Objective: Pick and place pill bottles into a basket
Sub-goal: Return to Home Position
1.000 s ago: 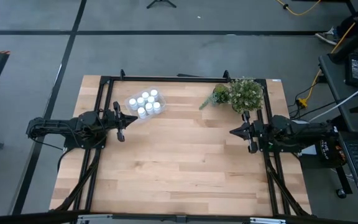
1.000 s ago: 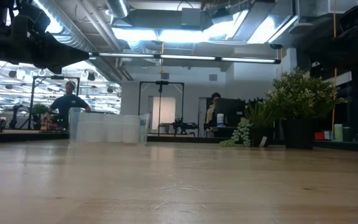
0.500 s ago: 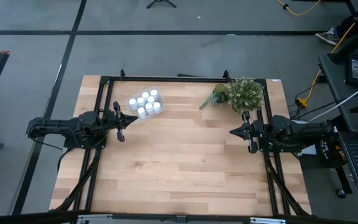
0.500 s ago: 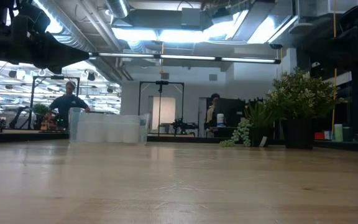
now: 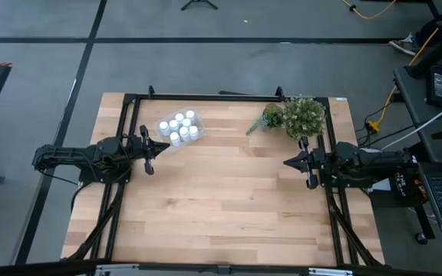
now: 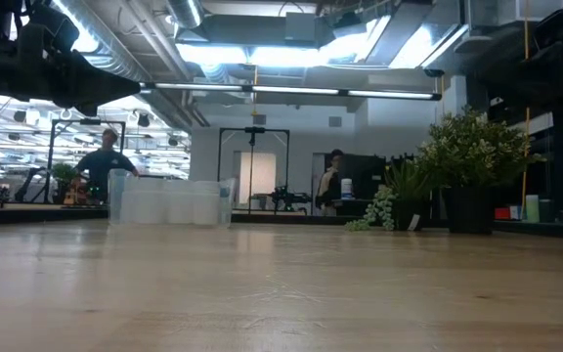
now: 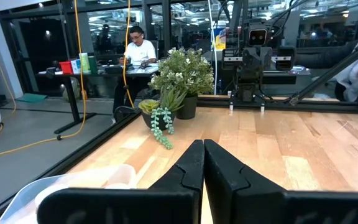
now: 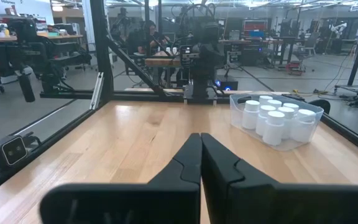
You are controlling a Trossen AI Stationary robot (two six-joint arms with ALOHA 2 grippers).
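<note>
Several white pill bottles (image 5: 179, 127) stand upright inside the clear plastic basket (image 5: 162, 125) at the table's far left; they also show in the right wrist view (image 8: 272, 119) and the basket in the low view (image 6: 169, 201). My left gripper (image 5: 166, 146) is shut and empty just near of the basket, above the table's left side. My right gripper (image 5: 286, 162) is shut and empty at the table's right side, near of the plant.
A green bushy plant in a dark pot (image 5: 301, 115) with a trailing sprig (image 5: 255, 124) stands at the far right. A black frame (image 5: 206, 98) runs along the table's far edge and sides. Bare wood (image 5: 229, 192) lies between the arms. People stand in the room behind.
</note>
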